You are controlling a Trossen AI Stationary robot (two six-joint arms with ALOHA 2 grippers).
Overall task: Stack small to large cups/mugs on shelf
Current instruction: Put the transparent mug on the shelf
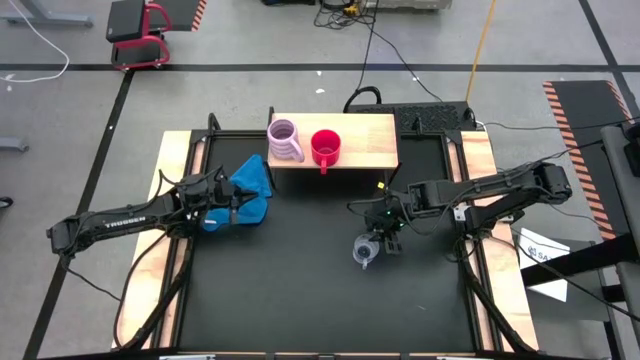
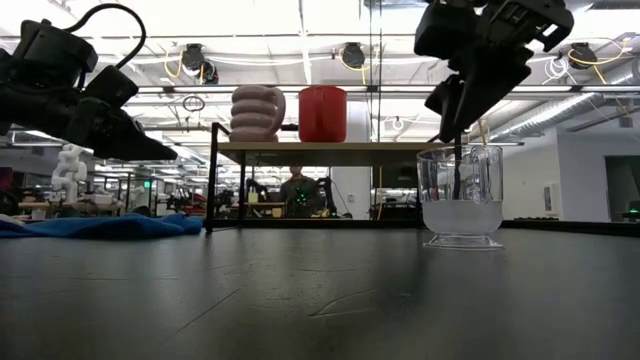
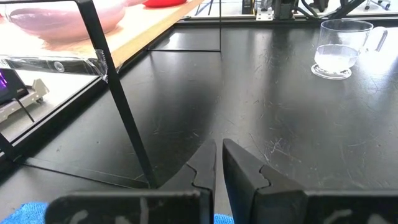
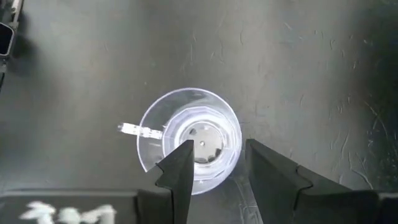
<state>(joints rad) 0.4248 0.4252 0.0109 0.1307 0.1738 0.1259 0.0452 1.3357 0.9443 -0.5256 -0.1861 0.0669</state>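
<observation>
High view, left to right: left tool (image 1: 243,203) hovering at the left of the black desk (image 1: 300,290), fingers closed on nothing, right above a crumpled blue cloth (image 1: 252,185) lying beside the shelf's left end. Farther back at centre, the light-wood shelf (image 1: 365,140) on dark legs, carrying the ribbed lilac-pink mug (image 1: 286,141) and, just beside it to the right, the red mug (image 1: 326,147), both upright, handle of the red one pointing toward the front. Right of centre, well clear of the shelf, the clear glass cup (image 1: 366,250) standing upright on the desk. Directly over it the right tool (image 1: 384,238), fingers parted, both fingertips still above the cup's rim. Low view: cup base flat on the desk, right arm reaching down from above.
</observation>
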